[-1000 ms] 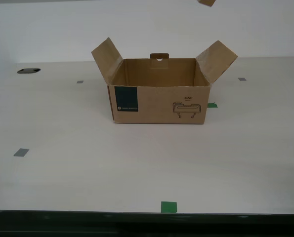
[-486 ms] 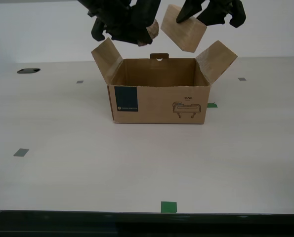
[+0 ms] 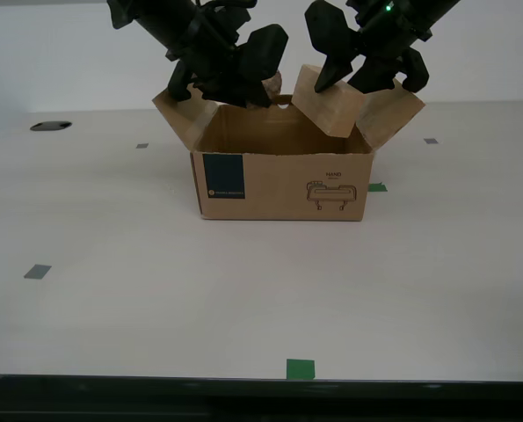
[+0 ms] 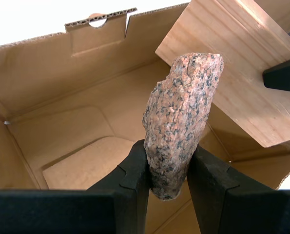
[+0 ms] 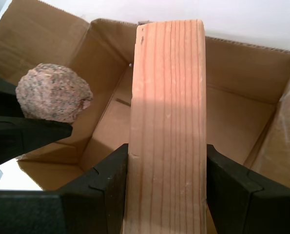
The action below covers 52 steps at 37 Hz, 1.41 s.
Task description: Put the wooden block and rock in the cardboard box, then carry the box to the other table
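The cardboard box (image 3: pixel 279 185) stands open on the table in the middle of the exterior view, with its teal label and "HAND" drawing facing the camera. My first gripper (image 3: pixel 353 77) is shut on the wooden block (image 3: pixel 327 101) and holds it tilted over the box's opening, toward the exterior view's right. In the first wrist view the wooden block (image 5: pixel 166 122) fills the jaws of my first gripper (image 5: pixel 166 180). My second gripper (image 4: pixel 169 170) is shut on the speckled pink rock (image 4: pixel 181 117), above the box floor (image 4: pixel 81 161). In the exterior view the rock (image 3: pixel 268 83) hangs beside the block. The other table is out of view.
The pale tabletop (image 3: pixel 156 290) carries grey tape squares (image 3: pixel 37 272) and green tape marks (image 3: pixel 300 368). A dark round hole (image 3: pixel 50 126) lies at the exterior view's far left. The table's dark front edge (image 3: pixel 261 387) runs along the bottom of that view.
Both arms have come down from above the exterior view, carrying the block and the rock to the box's opening. The flap on the exterior view's left has been pushed down a little.
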Tool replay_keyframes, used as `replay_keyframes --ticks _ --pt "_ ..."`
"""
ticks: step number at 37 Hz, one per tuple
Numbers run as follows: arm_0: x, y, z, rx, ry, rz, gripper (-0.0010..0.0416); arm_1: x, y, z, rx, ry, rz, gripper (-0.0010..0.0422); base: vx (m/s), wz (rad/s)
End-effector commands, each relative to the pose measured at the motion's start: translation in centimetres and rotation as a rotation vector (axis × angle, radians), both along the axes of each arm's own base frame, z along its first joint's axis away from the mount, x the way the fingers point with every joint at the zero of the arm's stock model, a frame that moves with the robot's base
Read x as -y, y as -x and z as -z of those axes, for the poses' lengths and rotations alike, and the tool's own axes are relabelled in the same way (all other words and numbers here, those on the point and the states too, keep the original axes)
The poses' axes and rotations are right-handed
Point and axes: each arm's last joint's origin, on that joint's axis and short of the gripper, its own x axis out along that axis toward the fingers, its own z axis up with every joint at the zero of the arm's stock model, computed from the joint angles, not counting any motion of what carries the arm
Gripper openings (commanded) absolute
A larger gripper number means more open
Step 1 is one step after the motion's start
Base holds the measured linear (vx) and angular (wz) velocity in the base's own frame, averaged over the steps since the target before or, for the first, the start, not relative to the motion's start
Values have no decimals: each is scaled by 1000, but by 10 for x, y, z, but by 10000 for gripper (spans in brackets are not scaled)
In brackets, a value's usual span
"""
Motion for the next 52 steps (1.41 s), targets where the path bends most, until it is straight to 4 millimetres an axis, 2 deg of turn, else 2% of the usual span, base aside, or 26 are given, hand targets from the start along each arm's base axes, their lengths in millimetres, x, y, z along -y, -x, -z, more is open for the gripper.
replay_keyframes --ticks 1,10,20,25,37,52 --pt "0 0 -1 4 -4 2 -1 1 0 -1 4 8 3 0 0 0" --pt "0 1 0 -15 2 4 0 1 0 -1 4 8 3 11 0 0" --pt "0 0 0 -30 -13 26 5 1 0 -1 3 8 3 101 0 0" --pt "0 0 0 -33 -15 31 29 1 0 -1 -1 11 -2 146 0 0" --pt "0 0 0 -40 -21 39 150 1 0 -1 -30 30 -34 225 0 0" --pt "0 0 -1 -39 -22 39 345 1 0 -1 -44 40 -52 276 0 0"
